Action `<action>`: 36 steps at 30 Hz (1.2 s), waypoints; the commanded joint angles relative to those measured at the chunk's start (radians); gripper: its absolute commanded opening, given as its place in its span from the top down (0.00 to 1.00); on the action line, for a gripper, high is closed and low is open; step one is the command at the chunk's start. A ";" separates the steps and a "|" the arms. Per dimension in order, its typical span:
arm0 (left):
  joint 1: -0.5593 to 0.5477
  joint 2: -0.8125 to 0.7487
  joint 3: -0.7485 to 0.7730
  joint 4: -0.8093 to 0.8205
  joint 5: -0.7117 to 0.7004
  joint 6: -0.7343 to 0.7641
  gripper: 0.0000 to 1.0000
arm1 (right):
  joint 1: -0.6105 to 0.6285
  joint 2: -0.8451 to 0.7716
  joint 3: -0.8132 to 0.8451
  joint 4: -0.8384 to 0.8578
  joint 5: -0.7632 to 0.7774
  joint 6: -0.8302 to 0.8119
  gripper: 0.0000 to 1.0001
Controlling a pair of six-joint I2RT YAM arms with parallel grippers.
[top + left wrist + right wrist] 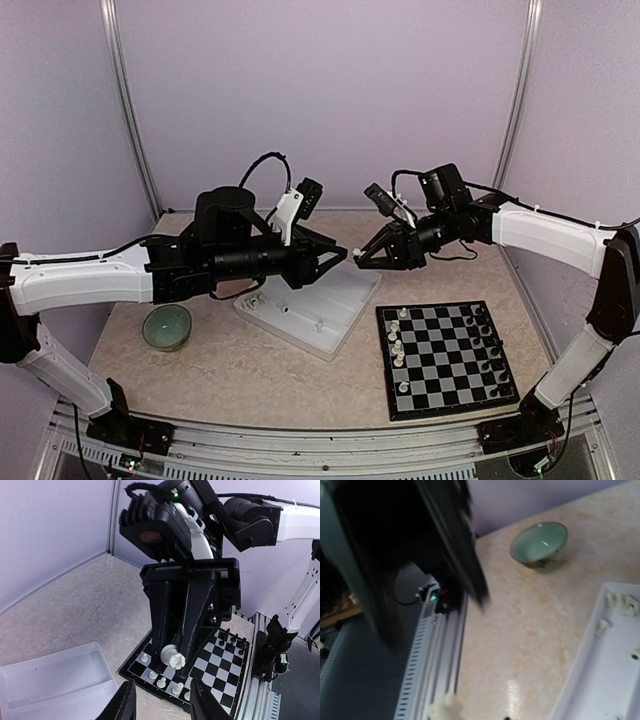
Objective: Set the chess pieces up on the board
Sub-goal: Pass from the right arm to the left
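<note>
Table [250, 375]: beige, marbled top, seen from above with purple walls around it.
Left arm [90, 280]: stretches from the 8 o'clock corner toward the middle, held up off the table.
Right arm [545, 235]: stretches from the 4 o'clock corner toward the middle, also raised.
Tray [345, 300]: white plastic, lying at an angle near the table's centre, below where the two arms meet.
Board [450, 365]: flat at 4 o'clock on the table, well apart from the bowl and just beside the tray's right corner.
Bowl [166, 326]: pale green, at 8 o'clock, under the left arm.
Left gripper [337, 266]: in the air above the tray, fingers spread apart with nothing between them, facing the right gripper.
Right gripper [360, 261]: tip to tip with the left one, fingers clamped on a white chess piece [173, 657].
White pieces [398, 345]: standing along the board's 9 o'clock edge.
Black pieces [485, 345]: standing along its 3 o'clock edge.
Loose pieces [620, 601]: a few small white ones lying in the tray.
</note>
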 commanded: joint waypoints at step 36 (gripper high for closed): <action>0.009 0.193 0.204 -0.042 0.082 0.113 0.90 | -0.028 -0.093 -0.016 -0.129 0.070 -0.175 0.56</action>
